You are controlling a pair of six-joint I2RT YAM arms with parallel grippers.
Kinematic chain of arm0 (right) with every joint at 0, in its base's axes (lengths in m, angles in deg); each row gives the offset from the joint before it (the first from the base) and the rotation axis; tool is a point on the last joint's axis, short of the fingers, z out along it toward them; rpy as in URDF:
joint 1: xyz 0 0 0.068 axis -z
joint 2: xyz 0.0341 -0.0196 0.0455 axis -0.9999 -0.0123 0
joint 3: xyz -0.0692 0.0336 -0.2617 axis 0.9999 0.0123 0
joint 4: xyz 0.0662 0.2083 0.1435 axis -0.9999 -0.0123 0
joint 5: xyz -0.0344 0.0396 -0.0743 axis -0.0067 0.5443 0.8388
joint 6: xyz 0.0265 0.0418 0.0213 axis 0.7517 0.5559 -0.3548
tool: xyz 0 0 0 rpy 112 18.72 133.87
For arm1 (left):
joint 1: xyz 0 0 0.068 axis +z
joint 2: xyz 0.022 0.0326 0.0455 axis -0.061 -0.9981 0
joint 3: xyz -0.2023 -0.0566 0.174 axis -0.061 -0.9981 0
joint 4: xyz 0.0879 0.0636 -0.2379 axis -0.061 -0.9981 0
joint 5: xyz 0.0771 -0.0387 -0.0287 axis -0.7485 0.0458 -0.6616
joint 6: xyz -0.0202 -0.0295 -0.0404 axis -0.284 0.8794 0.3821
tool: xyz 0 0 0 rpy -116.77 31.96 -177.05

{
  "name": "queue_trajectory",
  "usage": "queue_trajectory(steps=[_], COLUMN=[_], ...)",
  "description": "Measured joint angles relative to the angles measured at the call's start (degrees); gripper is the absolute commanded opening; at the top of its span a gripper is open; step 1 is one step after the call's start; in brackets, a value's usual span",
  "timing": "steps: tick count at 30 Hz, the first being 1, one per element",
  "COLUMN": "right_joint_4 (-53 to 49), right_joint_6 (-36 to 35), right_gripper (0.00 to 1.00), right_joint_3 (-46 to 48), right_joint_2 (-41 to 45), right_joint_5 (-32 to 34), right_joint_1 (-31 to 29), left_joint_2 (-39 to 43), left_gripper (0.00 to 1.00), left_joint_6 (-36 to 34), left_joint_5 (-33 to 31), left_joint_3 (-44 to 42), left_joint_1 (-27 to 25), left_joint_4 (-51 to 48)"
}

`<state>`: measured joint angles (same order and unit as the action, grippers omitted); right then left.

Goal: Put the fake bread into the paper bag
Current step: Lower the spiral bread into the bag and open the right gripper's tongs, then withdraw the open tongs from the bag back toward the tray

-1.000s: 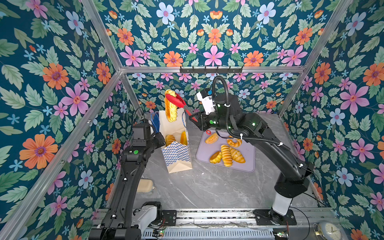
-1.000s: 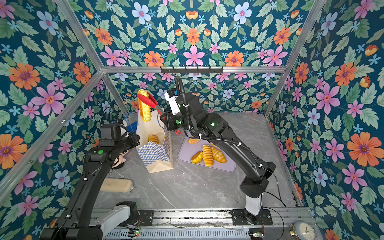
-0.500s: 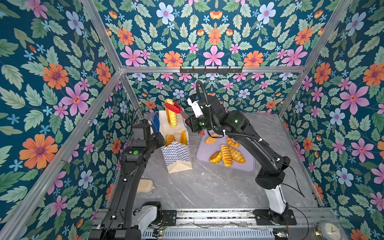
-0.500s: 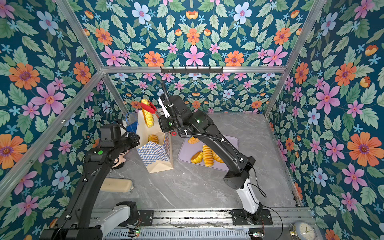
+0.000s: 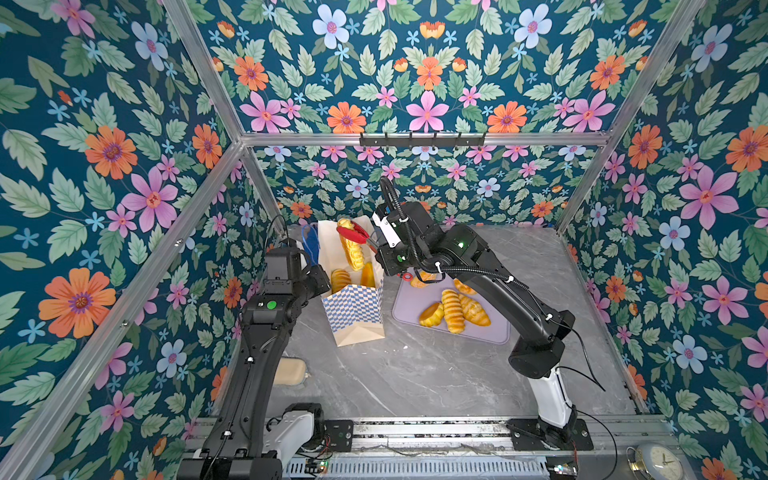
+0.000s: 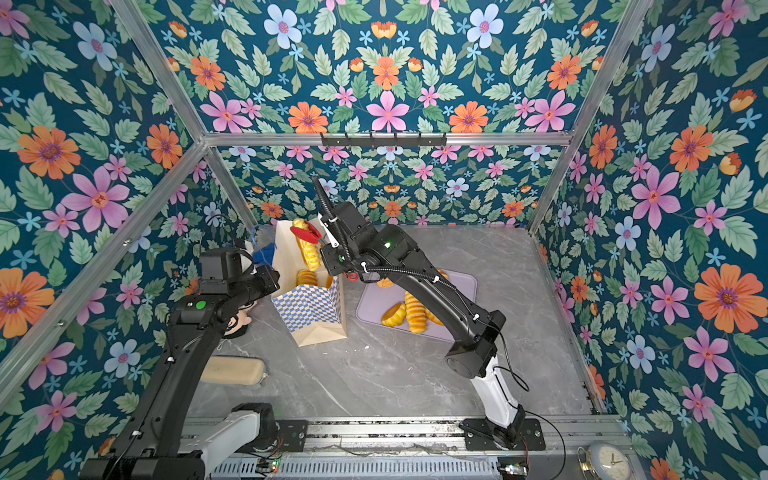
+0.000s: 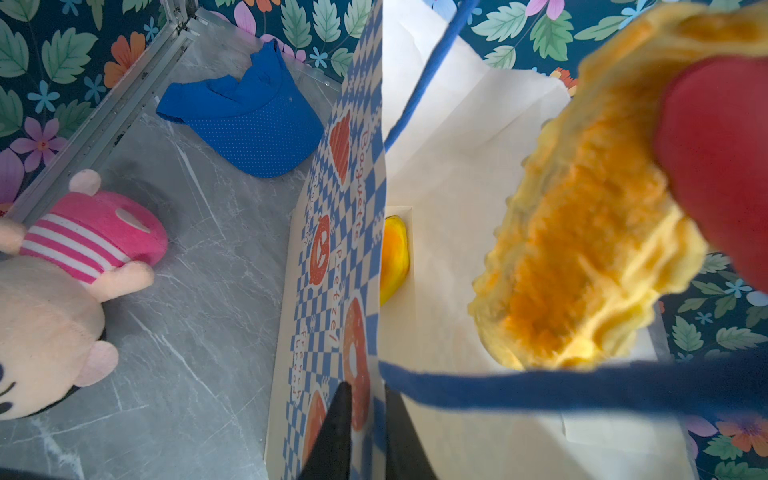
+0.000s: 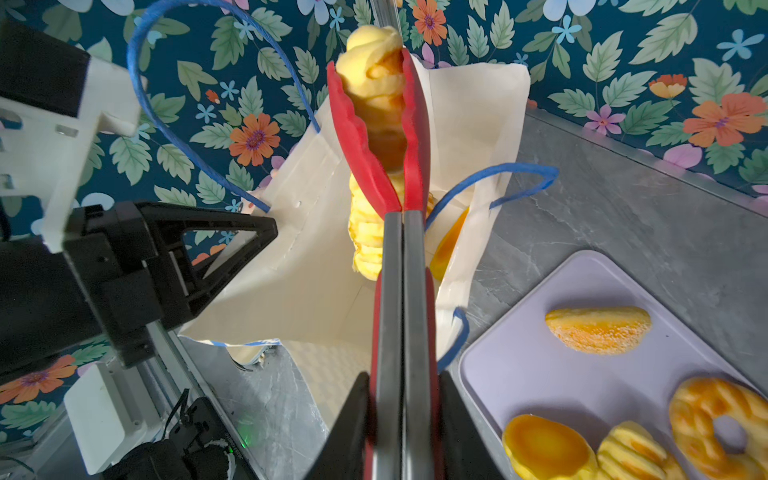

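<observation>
While the right end effector [image 8: 403, 424] was clamped on red tongs [image 8: 357, 137] pinching a roll [image 5: 352, 251] over the bag [image 5: 355, 307], whose wall the left end effector [image 7: 368, 424] gripped, an off-centre release might snag a handle [image 8: 498, 172] or topple the bag.

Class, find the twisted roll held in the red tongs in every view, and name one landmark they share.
Both top views: twisted roll left of centre, at the mouth of the paper bag.
Left wrist: the roll, close and blurred, over the bag.
Right wrist: the roll clamped in the red tongs, above the bag.
Landmark: the paper bag.
</observation>
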<state>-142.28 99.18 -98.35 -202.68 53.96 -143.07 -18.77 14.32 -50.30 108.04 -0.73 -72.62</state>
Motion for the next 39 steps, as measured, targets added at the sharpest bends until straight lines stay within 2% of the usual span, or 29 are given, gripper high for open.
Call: queue_trajectory(steps=[9,14,32,39], right_joint_4=[-2.2,-2.4,-1.9,-1.8], right_joint_6=[-1.6,-1.8,-1.8,-1.4], right_gripper=[0.29,0.34,0.51,0.51], right_joint_3=[0.2,0.2,0.2,0.2], right_joint_2=[0.0,0.0,0.9,1.4], right_joint_5=[3.3,4.5,1.5,0.2], right_joint_1=[0.0,0.0,0.0,0.0], left_joint_2=[0.0,0.0,-0.1,-0.1], left_gripper=[0.17,0.17,0.17,0.17], left_joint_6=[0.0,0.0,0.0,0.0], left_joint_5=[0.0,-0.1,-0.1,-0.1], left_joint_3=[0.0,0.0,0.0,0.0], left_joint_1=[0.0,0.0,0.0,0.0], left_joint_4=[0.0,0.0,0.0,0.0])
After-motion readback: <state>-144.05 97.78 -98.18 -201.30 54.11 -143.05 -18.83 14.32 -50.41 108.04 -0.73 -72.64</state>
